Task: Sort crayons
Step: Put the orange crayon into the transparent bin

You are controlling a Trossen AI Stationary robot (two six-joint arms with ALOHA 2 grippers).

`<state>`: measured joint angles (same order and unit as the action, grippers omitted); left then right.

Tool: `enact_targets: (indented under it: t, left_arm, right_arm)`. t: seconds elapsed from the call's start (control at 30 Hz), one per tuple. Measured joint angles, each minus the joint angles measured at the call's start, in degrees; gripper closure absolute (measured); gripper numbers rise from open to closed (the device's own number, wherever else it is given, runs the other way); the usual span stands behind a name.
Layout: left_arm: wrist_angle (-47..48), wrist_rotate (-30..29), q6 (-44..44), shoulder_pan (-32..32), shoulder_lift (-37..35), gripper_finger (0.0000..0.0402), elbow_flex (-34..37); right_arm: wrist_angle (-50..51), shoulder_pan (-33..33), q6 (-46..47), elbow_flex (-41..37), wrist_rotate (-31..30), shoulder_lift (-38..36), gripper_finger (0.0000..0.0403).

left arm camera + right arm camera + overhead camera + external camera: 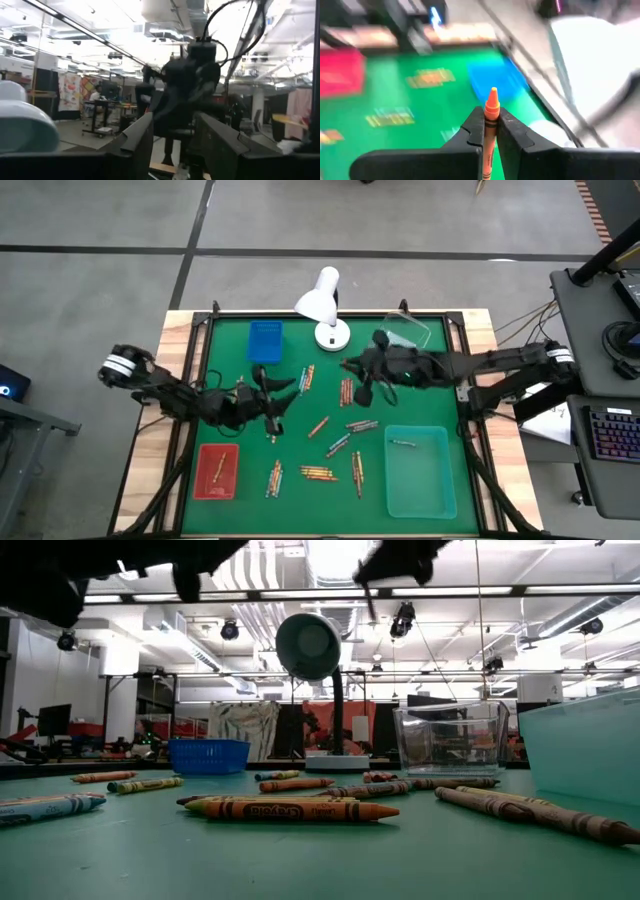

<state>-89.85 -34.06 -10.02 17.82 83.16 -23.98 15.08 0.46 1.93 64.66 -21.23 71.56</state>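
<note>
Green matting (pixel 300 435) covers the table inside a wooden frame, with grey floor around it in the high view. Behind the table the low view shows a workshop hall with ceiling lights and pipework.

Containers stand at the corners of the mat: a blue tray (pixel 265 340) at upper left, a clear box (pixel 408 332) at upper right, a red tray (pixel 217 471) at lower left and a teal bin (pixel 420 471) at lower right. A white desk lamp (pixel 323 304) stands at the upper centre edge, between the two arms.

Crayons (pixel 335 448) lie scattered over the centre and lower centre of the mat; one lies in the red tray and one in the teal bin. In the low view an orange one (pixel 290 809) lies nearest, at centre.

The left gripper (pixel 272 395) sits left of centre above the mat, its fingers (pixel 137 137) apart with nothing seen between them. The right gripper (pixel 362 392) sits right of centre, clamped on an orange crayon (pixel 490 122) that stands up between its fingers (pixel 512 131).

The left wrist view is blocked at centre by the dark right arm, and a distant person appears at its left. In the low view both arms are cut off at the top edge. The right wrist view is smeared; the trays read only as colour patches.
</note>
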Motion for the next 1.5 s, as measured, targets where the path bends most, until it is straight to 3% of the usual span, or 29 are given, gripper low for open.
enact_targets:
  t: [0.17, 0.33, 0.57, 0.73, 1.13, 1.5]
  left_arm:
    - [0.4, 0.0, 0.0, 0.0, -7.3, 0.0267, 5.6]
    - [0.4, -0.1, 0.0, 0.0, -13.4, 0.0267, 9.6]
    - [1.2, -0.1, -3.7, 0.0, -18.6, 0.0267, 11.4]
    - [1.3, -0.1, -6.9, 0.0, -20.4, 0.0267, 11.4]
    - [2.8, -4.3, -10.9, 0.0, -22.9, 0.0267, 11.4]
    - [4.7, -4.5, -10.8, 0.0, -23.3, 0.0267, 11.4]
  right_arm:
    - [22.8, -7.4, 1.1, 7.3, 0.1, 2.2, 0.0385]
    - [34.2, -16.6, 1.5, 8.8, 0.1, 2.5, 0.0385]
    - [35.4, -29.0, 1.0, 7.1, 2.1, 4.7, 0.0385]
    - [36.8, -33.6, -0.8, 6.4, 4.9, 8.8, 0.0385]
    - [39.2, -36.0, -4.5, 6.2, 4.9, 17.1, 0.0384]
    - [38.8, -36.1, -4.8, 6.2, 4.7, 19.9, 0.0357]
